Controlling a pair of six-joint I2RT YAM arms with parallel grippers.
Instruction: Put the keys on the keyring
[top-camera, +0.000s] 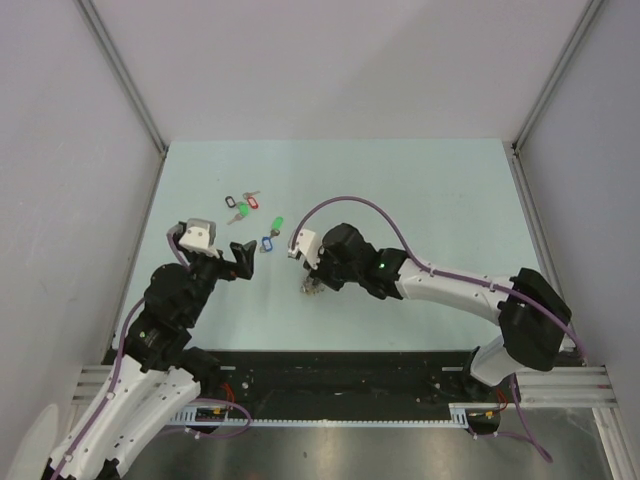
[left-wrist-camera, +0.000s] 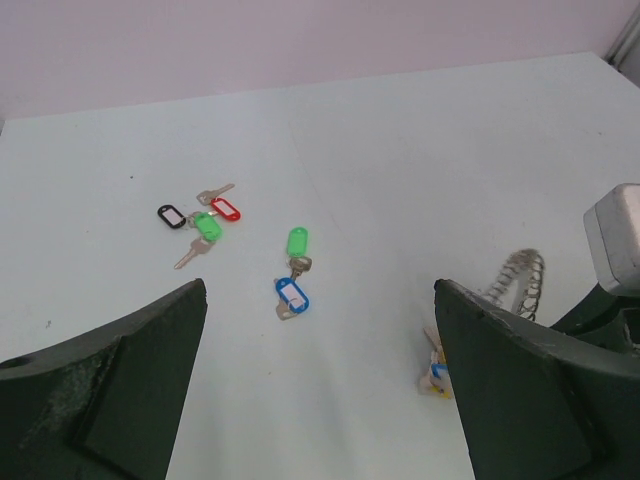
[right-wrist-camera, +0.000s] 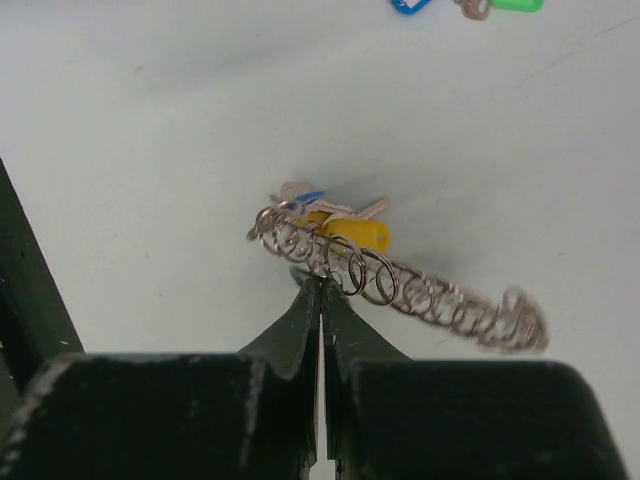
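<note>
My right gripper (right-wrist-camera: 322, 282) is shut on the near edge of the coiled silver keyring (right-wrist-camera: 430, 298), which lies low over the table. A yellow-tagged key (right-wrist-camera: 362, 234) and a blue-tagged key (right-wrist-camera: 305, 199) hang at the ring's left end. In the top view this gripper (top-camera: 313, 277) is at mid-table with the keyring (top-camera: 314, 288) under it. My left gripper (top-camera: 241, 262) is open and empty, to the left of the ring. Its wrist view shows the keyring (left-wrist-camera: 523, 281) at the right, and loose blue-tagged (left-wrist-camera: 292, 295) and green-tagged (left-wrist-camera: 298, 241) keys ahead.
Three more keys lie in a cluster at the back left: black tag (left-wrist-camera: 171, 215), red tag (left-wrist-camera: 226, 209), green tag (left-wrist-camera: 207, 226). They also show in the top view (top-camera: 241, 206). Grey walls enclose the pale table (top-camera: 430, 190).
</note>
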